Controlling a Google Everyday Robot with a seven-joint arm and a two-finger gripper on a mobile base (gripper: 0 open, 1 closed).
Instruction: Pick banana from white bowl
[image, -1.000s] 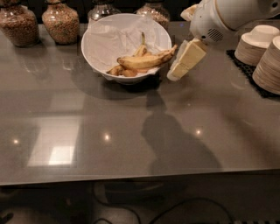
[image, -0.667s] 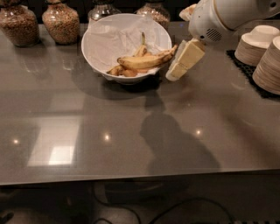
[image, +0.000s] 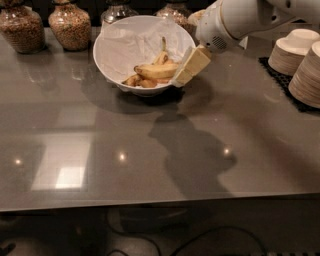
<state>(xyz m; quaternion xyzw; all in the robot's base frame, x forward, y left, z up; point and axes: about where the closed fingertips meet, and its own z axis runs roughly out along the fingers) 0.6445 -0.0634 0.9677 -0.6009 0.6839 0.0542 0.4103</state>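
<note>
The white bowl (image: 102, 60), lined with crumpled white paper, stands at the back centre of the grey table. The banana (image: 156, 71), long and yellow with dark ends, lies across the bowl's front on shorter brownish bananas (image: 136, 80). Another banana with an upright stem (image: 162, 52) sits behind it. My gripper (image: 189, 67) hangs from the white arm at the upper right. It is at the bowl's right rim, with its tip close to the banana's right end. I cannot see whether it touches the banana.
Glass jars of grain (image: 20, 27) (image: 70, 25) line the table's back edge left of the bowl. Stacks of tan paper bowls (image: 292, 50) stand on a black mat at the right. The grey table (image: 150, 160) stretches toward the front edge.
My gripper has moved left, from beside the bowl to its right rim near the banana. The bowl and bananas have not moved.
</note>
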